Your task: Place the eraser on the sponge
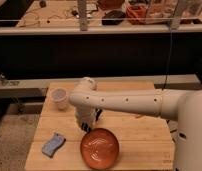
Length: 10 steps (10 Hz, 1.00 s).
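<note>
The claw [87, 124] hangs low over the wooden worktop [139, 132], just behind the round, glossy orange plate [99, 148]. I cannot tell its grip. The wavy-edged blue-grey sponge [53, 144] lies flat, front left.

Dark gripper [88, 123] beside the orange plate [100, 149]; sponge [53, 144] blue-grey.

The robot's thick white arm [134, 102] reaches out to the left from its white body [191, 130], running level behind the round orange plate [99, 148]. Beyond the plate's left side the arm bends at a rounded joint [84, 91] and turns straight down. The dark two-finger gripper [86, 124] hangs from this short downward section, pointing down, just beside the plate's far-left rim.
</note>
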### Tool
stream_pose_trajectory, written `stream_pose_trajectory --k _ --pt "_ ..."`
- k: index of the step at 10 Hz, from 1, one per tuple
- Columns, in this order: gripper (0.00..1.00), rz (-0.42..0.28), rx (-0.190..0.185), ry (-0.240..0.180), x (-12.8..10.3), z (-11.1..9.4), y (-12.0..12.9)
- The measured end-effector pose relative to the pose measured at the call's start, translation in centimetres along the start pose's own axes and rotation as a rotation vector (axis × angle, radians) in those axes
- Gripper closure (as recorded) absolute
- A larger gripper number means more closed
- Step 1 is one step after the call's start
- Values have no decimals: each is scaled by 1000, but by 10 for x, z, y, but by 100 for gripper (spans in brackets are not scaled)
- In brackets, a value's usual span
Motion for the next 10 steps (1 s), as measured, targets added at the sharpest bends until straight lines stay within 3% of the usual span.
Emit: stream_pose_trajectory --k 7,8,10 --pt "100 -137 -15 -32 -27 5 -50" --pt "100 -167 -4 -35 -35 6 -70" --pt "100 -192 -5 -36 -40 7 -83"
